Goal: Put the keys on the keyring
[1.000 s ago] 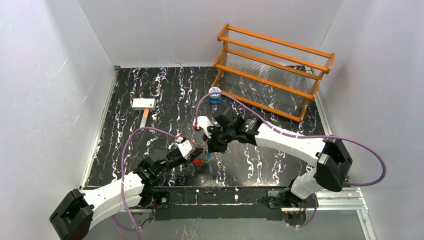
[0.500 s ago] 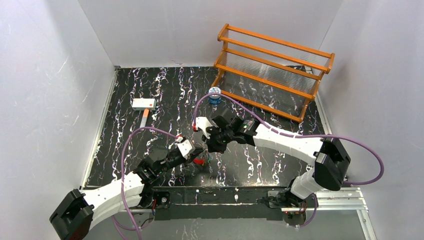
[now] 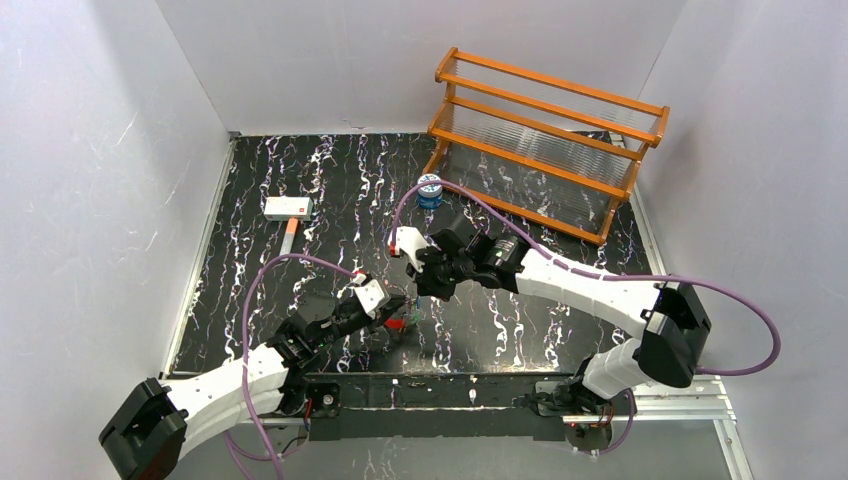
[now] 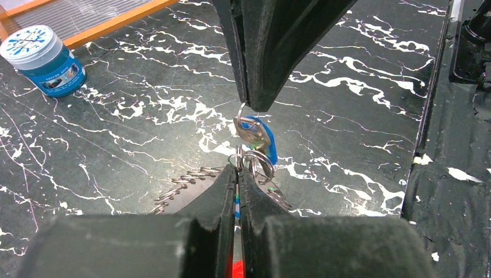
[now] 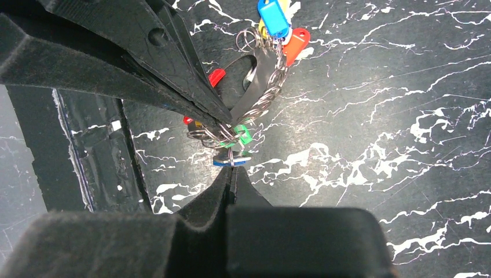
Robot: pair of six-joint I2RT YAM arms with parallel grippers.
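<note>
Low over the near middle of the table my two grippers meet tip to tip. The left gripper (image 3: 398, 310) (image 4: 237, 174) is shut on the keyring (image 5: 267, 91), a twisted silvery wire loop, where several small rings bunch together. On it hang keys with blue (image 5: 272, 16), orange-red (image 5: 295, 40), green (image 5: 244, 136) and red (image 5: 217, 76) heads. My right gripper (image 3: 417, 298) (image 5: 232, 168) is shut on the small ring of another blue key (image 4: 262, 136) (image 5: 231, 160), which hangs right at that bunch. How the rings interlock is hidden.
A blue-and-white tin (image 3: 430, 189) (image 4: 42, 58) stands further back, in front of an orange wooden rack (image 3: 545, 140). A white block with an orange handle (image 3: 288, 208) lies at the back left. The table's raised black near edge (image 4: 457, 116) runs close to the grippers.
The right arm has shifted slightly, its elbow drifting right. Both grippers stay shut and together at the same spot.
</note>
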